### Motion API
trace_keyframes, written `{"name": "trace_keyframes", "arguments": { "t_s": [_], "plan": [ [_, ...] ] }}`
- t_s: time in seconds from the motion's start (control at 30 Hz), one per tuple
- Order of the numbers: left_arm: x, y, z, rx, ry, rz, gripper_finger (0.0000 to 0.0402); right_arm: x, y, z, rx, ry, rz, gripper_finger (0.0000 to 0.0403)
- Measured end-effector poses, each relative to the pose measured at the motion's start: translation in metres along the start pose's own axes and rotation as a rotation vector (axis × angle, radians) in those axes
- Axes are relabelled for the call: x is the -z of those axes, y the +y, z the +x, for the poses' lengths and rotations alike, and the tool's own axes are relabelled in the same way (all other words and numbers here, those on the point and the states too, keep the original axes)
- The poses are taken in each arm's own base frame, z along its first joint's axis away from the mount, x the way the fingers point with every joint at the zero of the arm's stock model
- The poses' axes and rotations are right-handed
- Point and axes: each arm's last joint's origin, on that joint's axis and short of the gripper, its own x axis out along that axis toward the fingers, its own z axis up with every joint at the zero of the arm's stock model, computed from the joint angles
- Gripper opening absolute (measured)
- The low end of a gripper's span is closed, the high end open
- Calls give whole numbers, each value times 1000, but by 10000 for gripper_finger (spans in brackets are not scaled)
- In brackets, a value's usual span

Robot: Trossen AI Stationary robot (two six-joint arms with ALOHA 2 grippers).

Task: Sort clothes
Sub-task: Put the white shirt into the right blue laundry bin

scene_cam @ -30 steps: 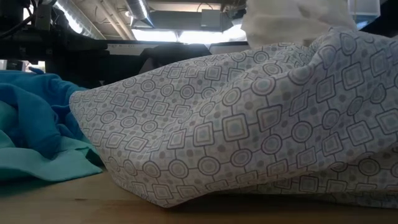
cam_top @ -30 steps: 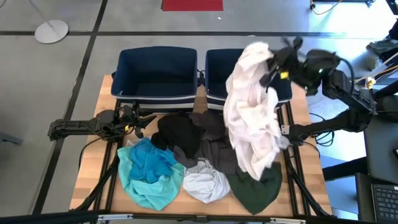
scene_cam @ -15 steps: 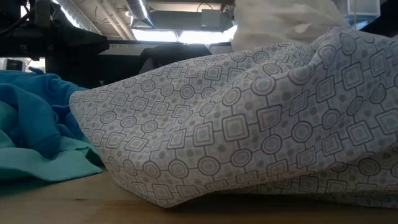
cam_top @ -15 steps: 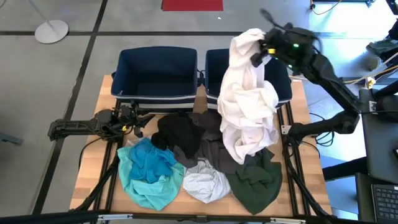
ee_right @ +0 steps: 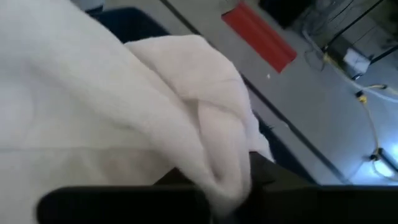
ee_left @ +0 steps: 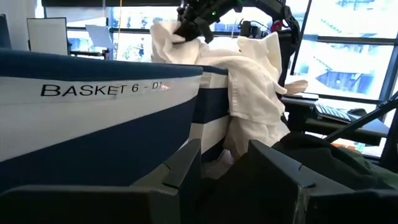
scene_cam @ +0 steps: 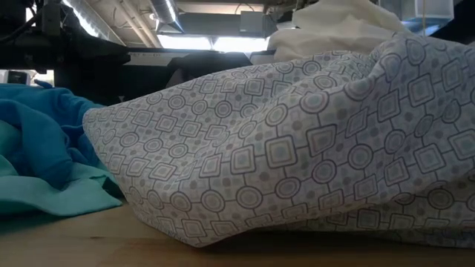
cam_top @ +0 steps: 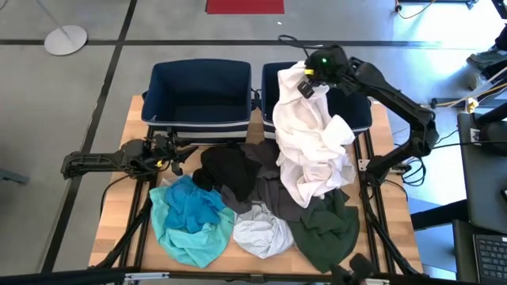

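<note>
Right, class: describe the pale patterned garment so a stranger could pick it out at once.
Start at the wooden table and go to its front edge, away from the two navy bins. Between the turquoise garment and the dark green garment lies the pale patterned garment, alone printed with small circles and squares.

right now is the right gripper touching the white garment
Touching. In the high view the right gripper sits on the top fold of the white garment over the right bin; the left wrist view shows it pinching that fold.

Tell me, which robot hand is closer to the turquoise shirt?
The left. The left gripper waits just beyond the turquoise shirt, near the table's left edge. The right gripper is far across, up over the right navy bin, with the white garment.
</note>
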Motion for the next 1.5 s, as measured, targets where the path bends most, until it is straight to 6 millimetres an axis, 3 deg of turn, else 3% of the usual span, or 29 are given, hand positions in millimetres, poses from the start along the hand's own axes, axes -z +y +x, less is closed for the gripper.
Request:
{"name": "trace_keyframes", "arguments": {
  "t_s": [0.17, 0.37, 0.57, 0.87, 1.03, 1.27, 1.5],
  "plan": [
    [0, 0, 0, 1, -1, -1, 125, 2, -1, -5, -7, 45, 18, 157],
    [0, 0, 0, 1, -3, -9, 125, -7, -12, -59, -123, 101, 109, 242],
    [0, 0, 0, 1, -2, -5, 125, 4, 6, -119, -250, 157, 139, 273],
    [0, 0, 0, 1, -3, 10, 125, 39, 33, -183, -338, 136, 193, 275],
    [-1, 0, 0, 1, -9, 7, 125, 76, 47, -188, -293, 160, 220, 275],
    [-1, 0, 0, 1, -12, 7, 125, 137, 68, -172, -291, 285, 244, 275],
    [-2, 0, 0, 1, -15, 6, 125, 173, 88, -160, -309, 404, 213, 275]
  ]
}}
